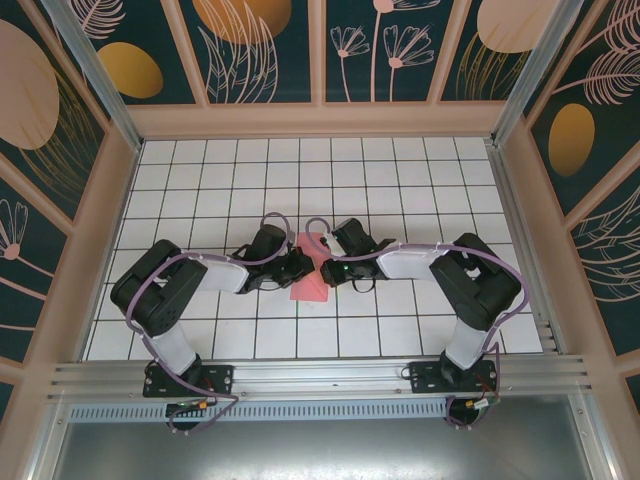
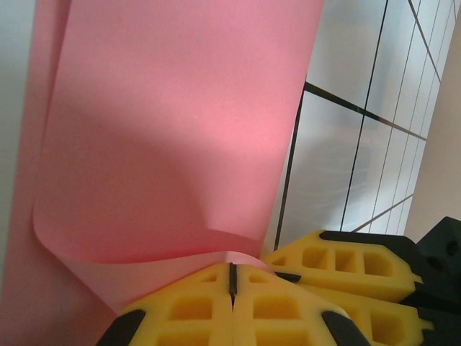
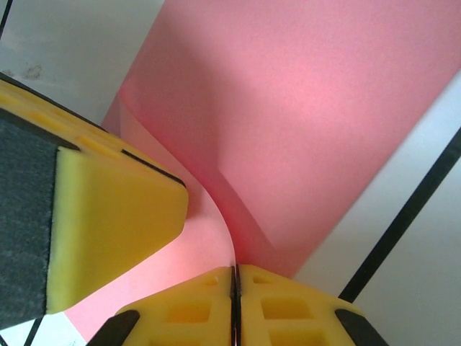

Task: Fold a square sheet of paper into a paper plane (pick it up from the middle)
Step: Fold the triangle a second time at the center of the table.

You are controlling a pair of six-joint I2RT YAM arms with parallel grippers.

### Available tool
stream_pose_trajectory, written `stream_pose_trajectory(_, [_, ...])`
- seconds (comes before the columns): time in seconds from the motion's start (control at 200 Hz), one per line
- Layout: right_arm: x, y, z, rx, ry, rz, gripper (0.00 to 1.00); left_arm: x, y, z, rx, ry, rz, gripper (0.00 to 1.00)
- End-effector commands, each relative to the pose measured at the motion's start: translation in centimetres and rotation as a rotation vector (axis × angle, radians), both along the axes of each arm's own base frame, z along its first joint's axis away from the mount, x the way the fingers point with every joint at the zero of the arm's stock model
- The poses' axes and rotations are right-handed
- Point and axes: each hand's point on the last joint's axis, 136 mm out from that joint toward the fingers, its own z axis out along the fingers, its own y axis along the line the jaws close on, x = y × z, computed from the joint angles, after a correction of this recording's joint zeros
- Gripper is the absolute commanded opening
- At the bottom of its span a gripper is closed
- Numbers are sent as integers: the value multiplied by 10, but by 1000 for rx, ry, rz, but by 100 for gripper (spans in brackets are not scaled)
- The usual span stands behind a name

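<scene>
Left jaws: closed, yellow fingertips (image 2: 187,310) pressed flat together with a thin seam between them. The curled edge of the sheet of paper (image 2: 180,130) reaches their tips; whether it is pinched there cannot be told.
Right jaws: closed on the sheet of paper, yellow fingertips (image 3: 288,310) together, and a crease of the paper runs down into their seam.
Rail (image 1: 320,375): metal, along the near edge, carrying both arm bases.
Left arm (image 1: 190,275): black and white, elbow out to the left, reaching in toward the middle.
Right arm (image 1: 440,265): mirrors it from the right, with its wrist close to the left one.
Sheet of paper: salmon pink, in the middle of the surface between the two wrists, its near part lying flat on the tiles (image 1: 310,288). It is partly folded, with one flap raised and bent over in a soft curve (image 3: 302,108).
Surface (image 1: 300,180): white tiles with dark grid lines, bare beyond the arms.
Walls (image 1: 250,40): dark teal panels with orange discs and pale plant drawings, set in a light frame.
</scene>
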Motion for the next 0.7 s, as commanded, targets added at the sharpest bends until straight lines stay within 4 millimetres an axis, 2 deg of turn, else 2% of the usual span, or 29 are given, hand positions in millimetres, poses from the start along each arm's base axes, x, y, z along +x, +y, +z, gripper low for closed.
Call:
stream_pose_trajectory(0.0, [-5,-9,-8,-23,31,-16,12,1,0,-1,-10,-18,-1,0])
stream_pose_trajectory(0.295, [-5,-9,-8,-26,30,-16,12,-1,4,-7,10,-3,9,0])
stream_pose_trajectory(0.48, [-4,-8,-7,-24,27,-19,12,-7,11,-22,47,26,14,0])
stream_pose_trajectory(0.696, [2,-2,4,-3,12,-22,14,-14,17,-34,76,50,12,0])
